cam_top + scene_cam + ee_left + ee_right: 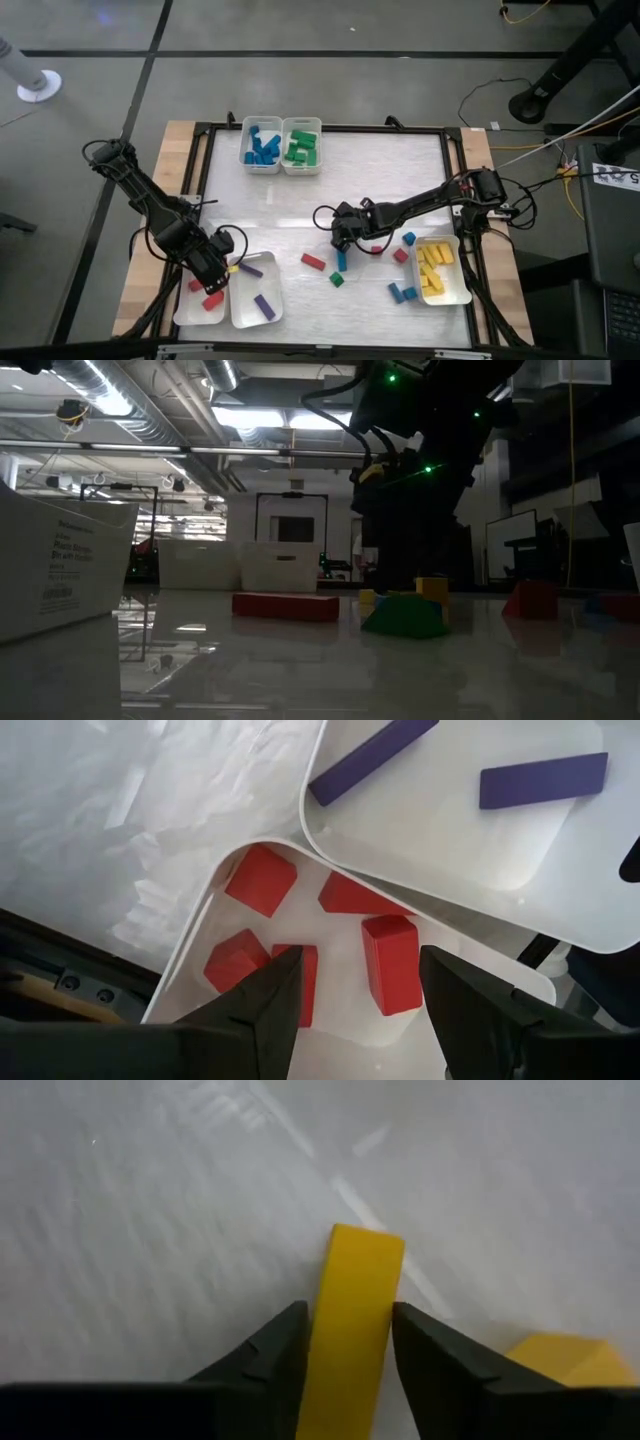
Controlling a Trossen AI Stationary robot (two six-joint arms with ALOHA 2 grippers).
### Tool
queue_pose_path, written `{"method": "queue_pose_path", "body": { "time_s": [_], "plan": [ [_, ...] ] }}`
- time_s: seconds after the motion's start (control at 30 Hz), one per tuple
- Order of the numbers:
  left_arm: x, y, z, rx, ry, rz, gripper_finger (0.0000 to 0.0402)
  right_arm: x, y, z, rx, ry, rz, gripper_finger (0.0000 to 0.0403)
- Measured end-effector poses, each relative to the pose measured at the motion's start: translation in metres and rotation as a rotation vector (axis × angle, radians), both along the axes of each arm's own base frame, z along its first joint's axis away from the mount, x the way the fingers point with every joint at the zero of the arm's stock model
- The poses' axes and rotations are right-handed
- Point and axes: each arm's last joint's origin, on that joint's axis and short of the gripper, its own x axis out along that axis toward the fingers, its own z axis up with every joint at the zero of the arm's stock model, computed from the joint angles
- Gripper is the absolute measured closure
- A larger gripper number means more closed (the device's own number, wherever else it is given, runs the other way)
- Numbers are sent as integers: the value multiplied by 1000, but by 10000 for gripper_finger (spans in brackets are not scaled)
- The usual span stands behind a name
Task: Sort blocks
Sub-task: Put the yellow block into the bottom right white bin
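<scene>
Between the right gripper's [345,1340] two dark fingers a yellow block [352,1320] is sitting upright-long, and the jaws are opening, so they are not grasping it. From above, that gripper [345,235] is hanging over the white table [380,170] well left of the yellow tray [462,290], which is already carrying several yellow blocks [434,268]. Near the gripper, loose pieces are lying on the table: a red bar [314,261], a green block [337,281], a blue bar [342,260], and more red and blue pieces toward the yellow tray. Seen level across the table, the red bar [285,606] and green block [405,617] are lying in front of the dark arm.

Far left of the yellow tray, the left gripper [355,990] is hovering with its jaws released and empty above the red tray [195,945], where red blocks [390,963] are lying. Touching it, the neighbouring tray [560,915] is holding two purple bars [543,780]. At the table's far edge, two more trays are holding blue blocks [262,146] and green blocks [300,146].
</scene>
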Motion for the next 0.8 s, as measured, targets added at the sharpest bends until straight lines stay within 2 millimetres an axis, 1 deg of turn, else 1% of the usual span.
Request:
{"method": "queue_pose_path", "body": {
  "time_s": [0.2, 0.33, 0.43, 0.5, 0.57, 0.8],
  "plan": [
    [0, 0, 0, 0, 0, 0, 214, 0, 1, -1, 72, 14, 21, 213],
    [0, 0, 0, 9, -9, -20, 214, 0, 0, -1, 55, 11, 17, 184],
    [1, 1, 0, 30, -29, -59, 214, 0, 0, -1, 48, 10, 14, 174],
    [1, 1, 0, 42, -39, -75, 214, 0, 0, -1, 48, 10, 14, 179],
    [1, 1, 0, 54, -50, -85, 214, 0, 0, -1, 47, 10, 14, 194],
    [5, 0, 1, 88, -126, -108, 214, 0, 0, -1, 41, 12, 12, 275]
  ]
}}
